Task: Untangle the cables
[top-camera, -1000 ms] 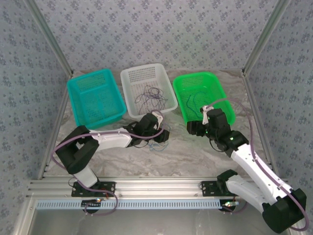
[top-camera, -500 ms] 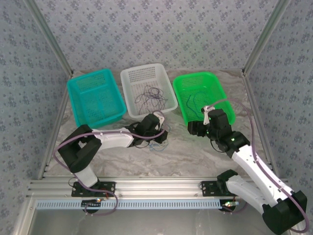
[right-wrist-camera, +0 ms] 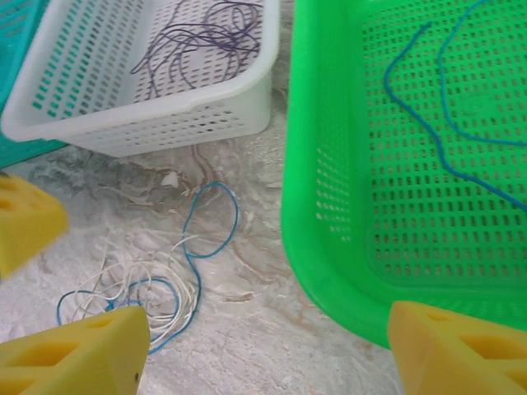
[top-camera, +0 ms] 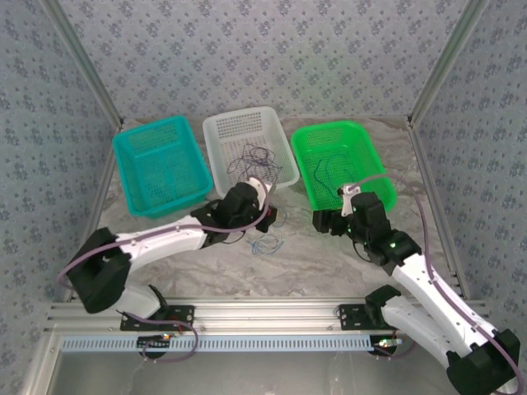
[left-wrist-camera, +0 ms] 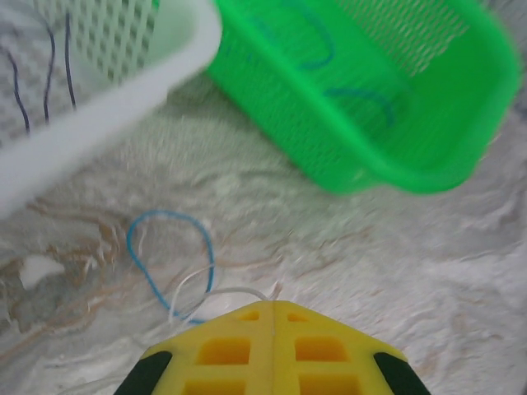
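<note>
The green basket [top-camera: 325,125], right of the white basket [top-camera: 239,114], holds blue cables [right-wrist-camera: 386,81]; purple cables [right-wrist-camera: 206,37] lie inside the white one. In front of it the left gripper [left-wrist-camera: 273,317] is closed above a cream cable [right-wrist-camera: 107,284] tangled with a blue loop [right-wrist-camera: 236,218]. Further right, the right gripper [right-wrist-camera: 268,329] is spread wide.

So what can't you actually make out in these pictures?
- Left wrist view: whether the shut left gripper pinches the cream cable; its fingertips hide the contact.
- Top view: how strands cross in the blue-and-cream tangle; too small.
- Right wrist view: where the blue cable in the green basket ends; the picture's right edge cuts it off.
</note>
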Controlling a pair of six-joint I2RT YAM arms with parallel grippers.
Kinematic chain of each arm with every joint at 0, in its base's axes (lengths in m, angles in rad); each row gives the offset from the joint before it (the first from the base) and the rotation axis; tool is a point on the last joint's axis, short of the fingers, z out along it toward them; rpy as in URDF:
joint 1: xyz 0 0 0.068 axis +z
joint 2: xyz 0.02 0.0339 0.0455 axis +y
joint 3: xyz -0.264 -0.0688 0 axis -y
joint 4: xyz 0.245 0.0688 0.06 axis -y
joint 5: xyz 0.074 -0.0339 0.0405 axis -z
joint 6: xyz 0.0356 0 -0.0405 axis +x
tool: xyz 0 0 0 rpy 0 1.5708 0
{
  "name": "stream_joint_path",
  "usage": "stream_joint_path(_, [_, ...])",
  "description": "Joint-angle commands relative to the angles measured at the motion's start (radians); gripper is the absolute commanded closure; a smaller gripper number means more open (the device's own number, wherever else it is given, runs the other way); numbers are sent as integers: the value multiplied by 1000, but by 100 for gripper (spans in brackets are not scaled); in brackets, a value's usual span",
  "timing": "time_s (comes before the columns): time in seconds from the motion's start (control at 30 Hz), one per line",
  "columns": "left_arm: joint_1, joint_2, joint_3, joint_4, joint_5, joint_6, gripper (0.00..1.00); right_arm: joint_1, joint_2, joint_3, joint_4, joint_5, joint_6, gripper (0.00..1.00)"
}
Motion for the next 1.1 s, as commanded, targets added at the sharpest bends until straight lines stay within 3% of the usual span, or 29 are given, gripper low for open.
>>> stream_joint_path(0.0, [-5, -70, 49, -46, -14, 32, 100, 46, -33, -36, 109, -1, -11, 19])
stream_joint_path(0.33, [-7, -186, 73, -36, 15, -15, 100, 284, -4, -131, 436, 123, -92, 4])
stream_joint_path(0.63, [-9, -258, 93, 14, 60, -78, 100, 424, 228, -139, 776, 280, -151, 3])
stream_joint_path(0.83, [-18, -295, 93, 19, 64, -104, 100, 441, 389, -66, 864, 408, -178, 3])
stream_joint_path(0.93, [-20, -318, 89, 29, 65, -120, 100, 441, 464, -24, 906, 402, -190, 3])
stream_joint_path(1.07, [-21, -344, 91, 45, 69, -137, 100, 438, 579, 65, 875, 446, -191, 10])
